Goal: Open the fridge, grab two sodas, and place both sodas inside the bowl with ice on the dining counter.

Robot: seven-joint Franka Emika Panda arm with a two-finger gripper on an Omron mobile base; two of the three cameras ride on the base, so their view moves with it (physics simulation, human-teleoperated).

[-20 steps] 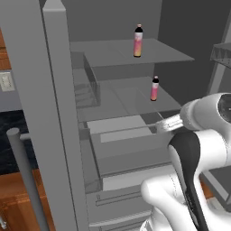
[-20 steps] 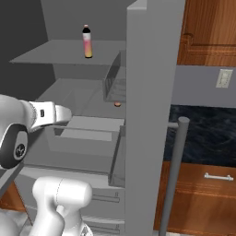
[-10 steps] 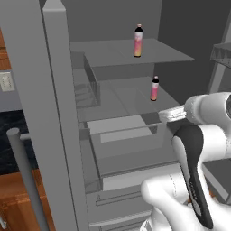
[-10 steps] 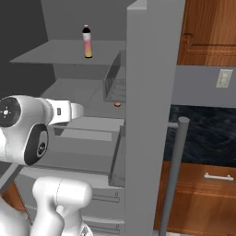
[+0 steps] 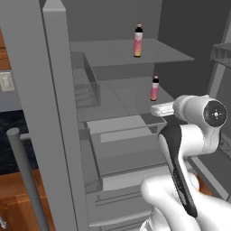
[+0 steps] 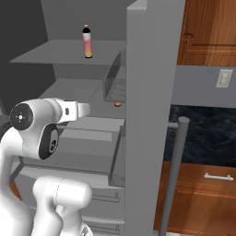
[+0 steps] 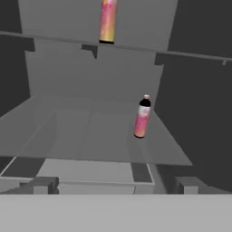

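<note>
fridge wide open, fingers spread wide and empty, pink soda standing just ahead, second soda on shelf above, nothing between

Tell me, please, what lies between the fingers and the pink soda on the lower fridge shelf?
Nothing: in the hand view, bare grey shelf runs from the open fingers up to the pink soda, which stands upright.

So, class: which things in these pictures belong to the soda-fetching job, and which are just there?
Job:
- open fridge
- upper soda
- lower soda
- open gripper

Just there:
- wall switch
- wooden cabinet drawer
- door bin
</note>
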